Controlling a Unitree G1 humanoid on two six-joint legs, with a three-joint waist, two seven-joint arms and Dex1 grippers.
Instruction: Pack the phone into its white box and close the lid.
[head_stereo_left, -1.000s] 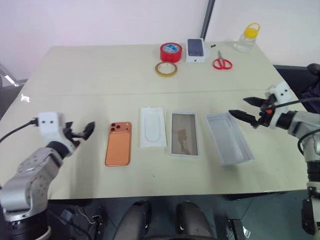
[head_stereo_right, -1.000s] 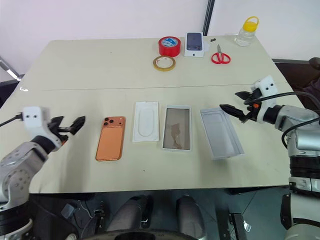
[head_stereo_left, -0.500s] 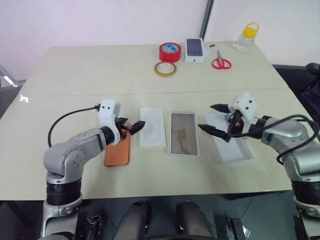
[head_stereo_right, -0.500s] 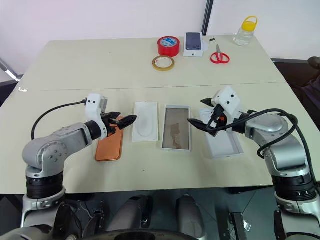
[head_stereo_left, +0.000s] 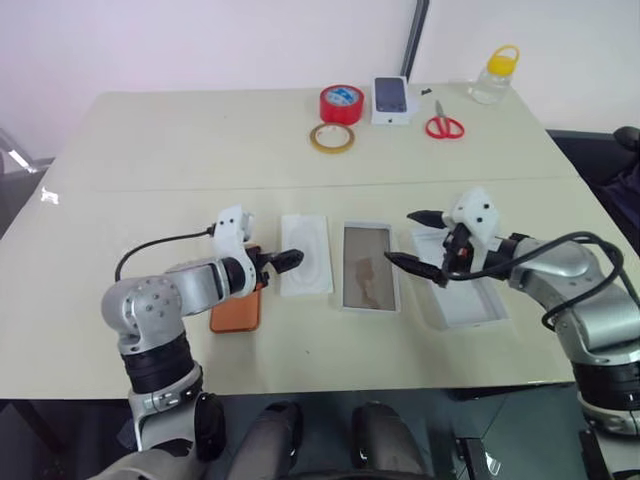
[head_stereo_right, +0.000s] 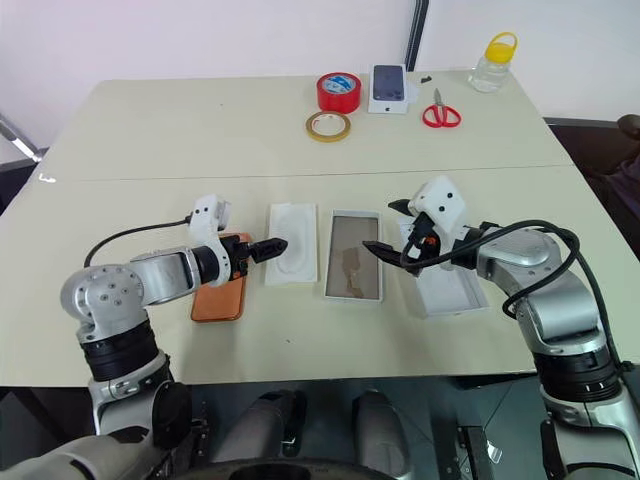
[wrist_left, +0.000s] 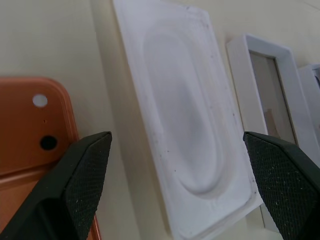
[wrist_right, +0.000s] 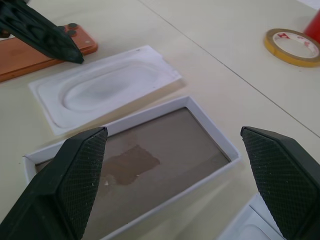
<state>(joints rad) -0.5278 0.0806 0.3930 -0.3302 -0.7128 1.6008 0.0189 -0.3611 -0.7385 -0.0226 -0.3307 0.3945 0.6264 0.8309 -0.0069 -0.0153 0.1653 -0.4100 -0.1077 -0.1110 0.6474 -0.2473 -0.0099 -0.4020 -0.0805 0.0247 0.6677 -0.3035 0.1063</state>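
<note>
The copper-orange phone (head_stereo_left: 236, 309) lies face down, left of a thin white insert (head_stereo_left: 305, 253). The lid (head_stereo_left: 369, 265) rests hollow side up in the middle, and the shallow white box (head_stereo_left: 462, 293) sits to its right. My left gripper (head_stereo_left: 272, 262) hovers open over the phone's camera end, its tips reaching the insert's edge (wrist_left: 180, 115). My right gripper (head_stereo_left: 402, 237) is open above the gap between the lid (wrist_right: 150, 150) and the white box. Both grippers hold nothing.
At the table's far side are a red tape roll (head_stereo_left: 342, 103), a yellow tape ring (head_stereo_left: 331, 138), a small white box picturing a dark phone (head_stereo_left: 391, 100), red scissors (head_stereo_left: 444, 125) and a yellow-capped bottle (head_stereo_left: 495, 75). The near table edge runs just below the items.
Both arms swung inward from the table's sides. The left gripper came right over the phone's top; the right gripper came left over the white box toward the lid. Both stayed open.
</note>
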